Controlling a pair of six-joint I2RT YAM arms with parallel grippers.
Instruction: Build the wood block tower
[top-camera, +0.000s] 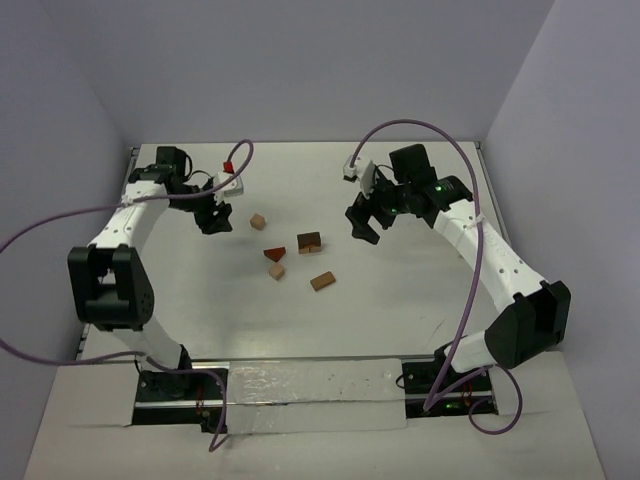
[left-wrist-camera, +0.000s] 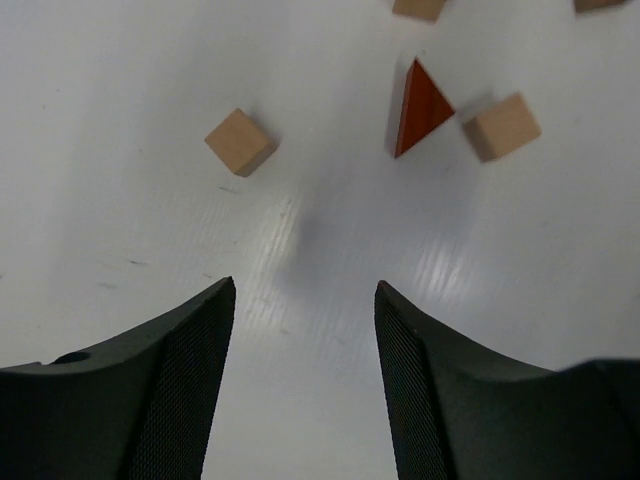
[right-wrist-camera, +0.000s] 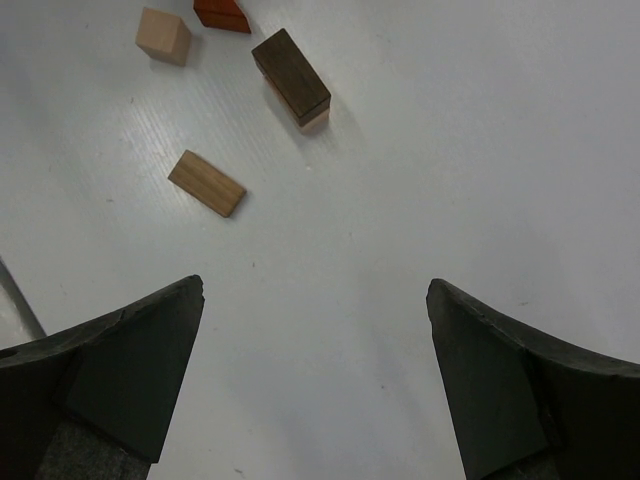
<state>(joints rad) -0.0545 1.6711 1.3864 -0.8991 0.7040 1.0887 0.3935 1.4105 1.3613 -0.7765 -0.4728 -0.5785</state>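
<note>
left end effector (left-wrist-camera: 305, 290) half-spread and empty, right end effector (right-wrist-camera: 315, 290) wide, near scattered wooden blocks (top-camera: 309, 242).

Five blocks lie on the table (top-camera: 400, 310), near its middle. One cube (top-camera: 258, 222) sits furthest left and back. The long block (top-camera: 309, 242) is to its right. The triangle (top-camera: 274, 254) lies between them, nearer the front. A second cube (top-camera: 276, 271) sits just before the triangle. The bar (top-camera: 322, 281) lies right of it.
</note>
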